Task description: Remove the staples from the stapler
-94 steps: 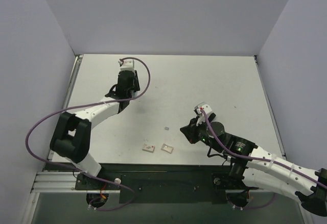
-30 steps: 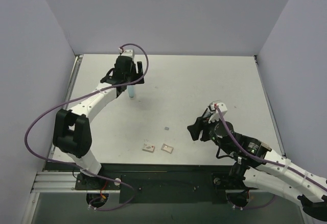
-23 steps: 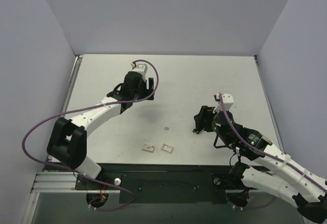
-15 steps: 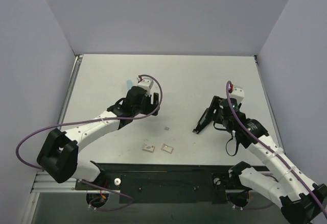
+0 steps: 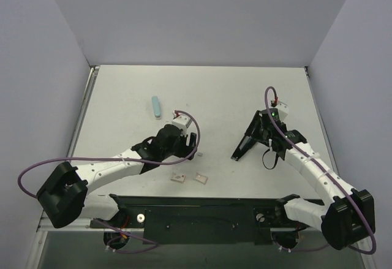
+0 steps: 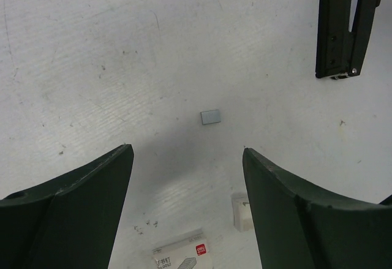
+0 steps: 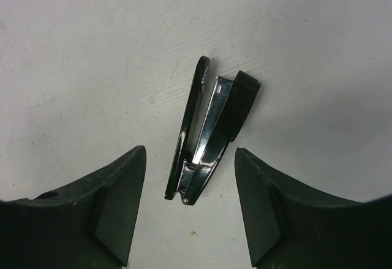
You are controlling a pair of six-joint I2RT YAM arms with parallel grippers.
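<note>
Right wrist view: right hand [image 7: 190, 154], now wide, has released the stapler [image 7: 211, 128]; left hand [image 6: 187, 151] wide too.

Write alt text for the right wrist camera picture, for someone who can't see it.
A slim black stapler lies on a pale, scuffed table, hinged open in a narrow V with a shiny metal strip showing inside. The right gripper is open, its two dark fingers at the bottom of the picture flanking the stapler's hinge end without touching it.

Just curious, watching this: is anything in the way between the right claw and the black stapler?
Nothing visible is. The right claw is open above the stapler, which lies spread open on the table right below it.
</note>
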